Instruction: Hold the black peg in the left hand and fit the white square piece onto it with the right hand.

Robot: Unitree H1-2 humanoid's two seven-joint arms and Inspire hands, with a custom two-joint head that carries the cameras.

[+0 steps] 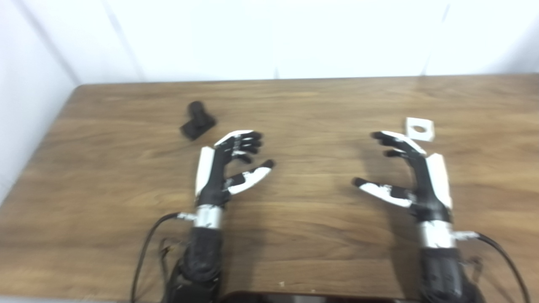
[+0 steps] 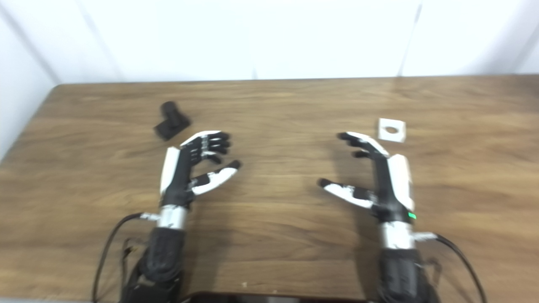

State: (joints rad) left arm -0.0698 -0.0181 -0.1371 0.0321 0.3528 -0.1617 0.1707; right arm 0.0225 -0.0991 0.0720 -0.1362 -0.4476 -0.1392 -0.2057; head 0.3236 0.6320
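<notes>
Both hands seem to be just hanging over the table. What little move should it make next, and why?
Probably reach the left hand forward and to its left toward the black peg. Both hands are open and hold nothing, the peg lies on the table just beyond it, and the white square piece needs a held peg.

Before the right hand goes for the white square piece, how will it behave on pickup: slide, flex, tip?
The white piece lies flat on the table, so it probably won't roll or tip. It looks thin, so it may slide rather than lift. It looks rigid, likely light; the blur hides more.
</notes>
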